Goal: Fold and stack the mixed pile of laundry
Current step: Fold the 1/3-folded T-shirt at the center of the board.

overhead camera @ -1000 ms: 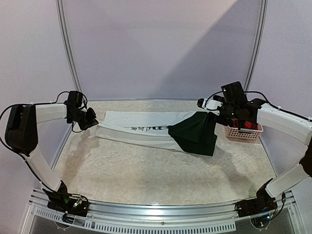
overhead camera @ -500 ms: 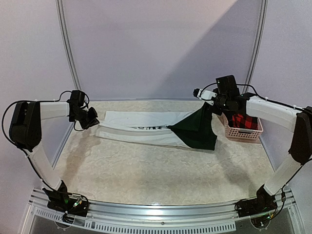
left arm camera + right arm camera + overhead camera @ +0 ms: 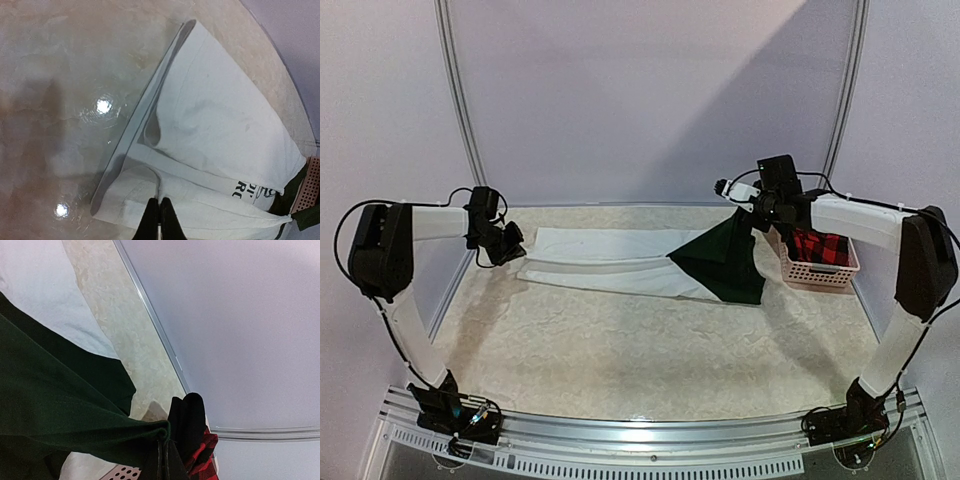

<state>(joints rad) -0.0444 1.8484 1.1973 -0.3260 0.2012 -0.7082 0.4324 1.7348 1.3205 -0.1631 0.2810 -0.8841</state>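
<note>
A long white cloth (image 3: 610,262) lies stretched along the back of the table. My left gripper (image 3: 505,243) holds its left end; in the left wrist view the left gripper (image 3: 160,202) is shut on a pinched ridge of the white cloth (image 3: 215,130). A dark green piece (image 3: 725,265) covers the cloth's right end. My right gripper (image 3: 752,212) lifts its top corner, and in the right wrist view the right gripper (image 3: 164,442) is shut on the folded edge of the green piece (image 3: 55,410). The red-and-black checked shirt (image 3: 817,245) sits in the basket.
A pink perforated basket (image 3: 817,262) stands at the back right, just right of my right gripper, with a black piece (image 3: 187,420) and the checked shirt (image 3: 202,457) inside. The back wall and metal frame rail (image 3: 165,347) run close behind the cloth.
My right gripper shifted toward the back wall, pulling the green piece's corner into a taut triangle. My left gripper edged back, and the white cloth lies straighter.
</note>
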